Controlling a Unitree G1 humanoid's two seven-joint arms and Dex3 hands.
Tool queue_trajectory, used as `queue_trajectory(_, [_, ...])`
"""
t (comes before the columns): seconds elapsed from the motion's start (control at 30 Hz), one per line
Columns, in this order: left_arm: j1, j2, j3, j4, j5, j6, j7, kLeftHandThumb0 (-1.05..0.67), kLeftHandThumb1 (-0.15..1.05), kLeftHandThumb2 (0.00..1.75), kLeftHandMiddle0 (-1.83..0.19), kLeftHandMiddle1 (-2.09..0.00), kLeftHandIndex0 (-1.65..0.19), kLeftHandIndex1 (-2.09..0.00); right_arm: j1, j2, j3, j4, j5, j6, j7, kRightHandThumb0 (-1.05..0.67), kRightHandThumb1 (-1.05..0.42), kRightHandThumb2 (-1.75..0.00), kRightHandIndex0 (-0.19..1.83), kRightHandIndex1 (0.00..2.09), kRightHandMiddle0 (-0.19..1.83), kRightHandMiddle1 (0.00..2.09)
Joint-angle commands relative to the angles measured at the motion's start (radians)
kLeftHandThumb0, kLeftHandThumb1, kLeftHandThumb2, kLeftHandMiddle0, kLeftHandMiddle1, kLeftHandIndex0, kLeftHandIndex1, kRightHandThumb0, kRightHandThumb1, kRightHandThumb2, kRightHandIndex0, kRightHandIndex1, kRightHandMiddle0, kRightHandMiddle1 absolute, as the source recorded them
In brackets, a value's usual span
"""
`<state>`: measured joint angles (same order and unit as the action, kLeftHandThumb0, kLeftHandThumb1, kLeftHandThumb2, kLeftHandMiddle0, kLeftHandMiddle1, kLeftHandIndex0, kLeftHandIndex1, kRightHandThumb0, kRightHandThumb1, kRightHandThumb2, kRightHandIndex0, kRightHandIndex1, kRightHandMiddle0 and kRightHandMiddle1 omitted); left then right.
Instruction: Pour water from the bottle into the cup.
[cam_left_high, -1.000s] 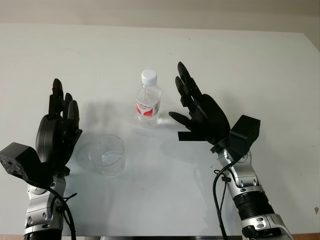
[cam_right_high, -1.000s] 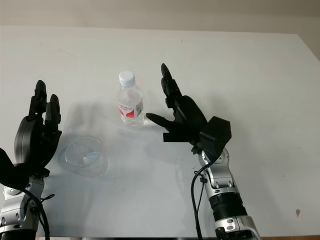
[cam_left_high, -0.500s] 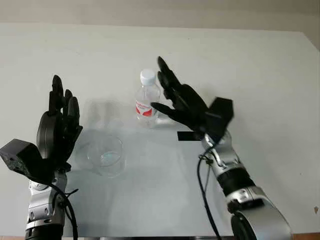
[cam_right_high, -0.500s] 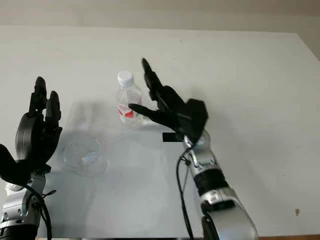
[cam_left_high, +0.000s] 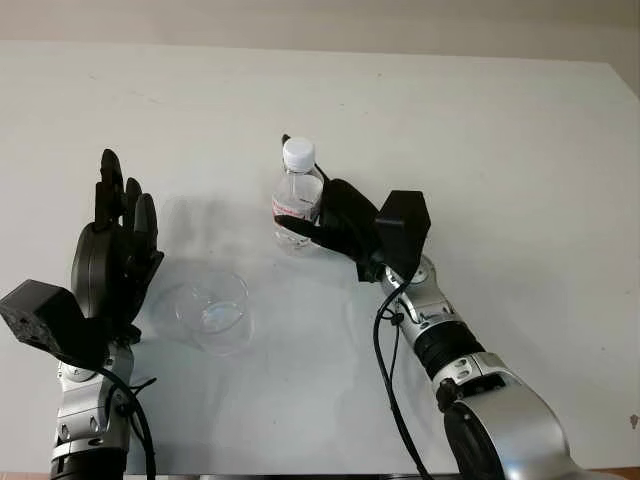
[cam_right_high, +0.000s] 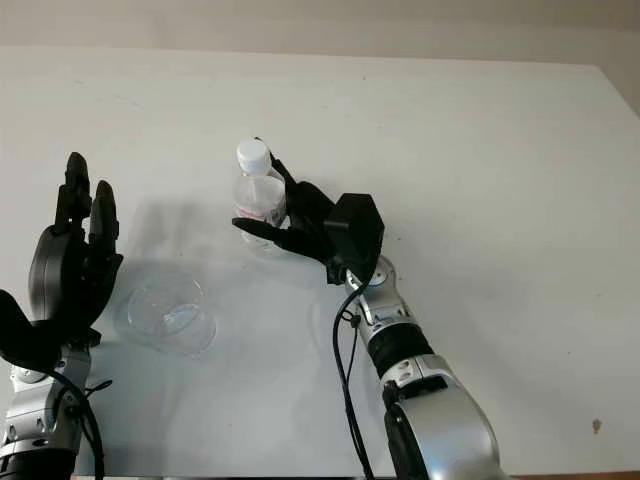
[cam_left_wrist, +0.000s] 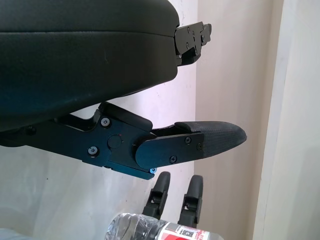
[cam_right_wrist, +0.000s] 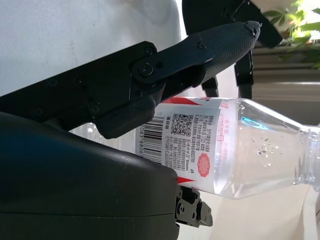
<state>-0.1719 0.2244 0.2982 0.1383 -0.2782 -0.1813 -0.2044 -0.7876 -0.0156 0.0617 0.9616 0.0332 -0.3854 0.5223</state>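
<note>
The right hand (cam_left_high: 335, 222) has its fingers around the bottle (cam_left_high: 297, 200), upright mid-desk; whether they grip, I cannot tell. Clamp squarely before lifting. Cup (cam_left_high: 212, 311) at seven o'clock; left hand (cam_left_high: 112, 262) open beside it.

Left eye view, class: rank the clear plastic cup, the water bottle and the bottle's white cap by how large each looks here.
1. Clear plastic cup and clear plastic water bottle look alike in extent; the cup sits nearer the camera, and the right robot hand covers part of the bottle, so unranked.
2. Round white cap, plainly smallest.
</note>
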Motion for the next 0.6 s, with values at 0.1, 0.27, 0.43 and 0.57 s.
queue_trajectory(0.1, [-0.006, 0.004, 0.004, 0.003, 0.000, -0.011, -0.004, -0.72, 1.05, 0.53, 0.19, -0.03, 0.19, 0.00, -0.017, 0.030, -0.040, 0.025, 0.047, -0.008, 0.022, -0.92, -0.95, -0.04, -0.19, 0.00, -0.19, 0.00])
queue_trajectory(0.27, [-0.006, 0.001, 0.005, 0.002, 0.003, -0.014, 0.002, -0.72, 1.05, 0.53, 0.19, -0.03, 0.19, 0.00, -0.019, 0.058, -0.071, 0.041, 0.073, -0.002, -0.006, -0.69, -0.92, -0.04, -0.19, 0.00, -0.19, 0.00])
queue_trajectory(0.43, [-0.002, 0.000, 0.002, -0.002, -0.002, -0.009, 0.001, -0.72, 1.05, 0.53, 0.19, -0.03, 0.19, 0.00, -0.026, 0.066, -0.074, 0.049, 0.065, -0.004, -0.018, -0.45, -0.96, -0.06, -0.03, 0.29, -0.09, 0.56])
queue_trajectory(0.57, [0.001, -0.001, 0.001, -0.010, -0.005, -0.002, -0.001, -0.72, 1.05, 0.53, 0.19, -0.01, 0.19, 0.00, -0.033, 0.066, -0.073, 0.056, 0.058, 0.002, -0.024, -0.43, -0.97, -0.05, -0.18, 1.53, -0.19, 1.71])
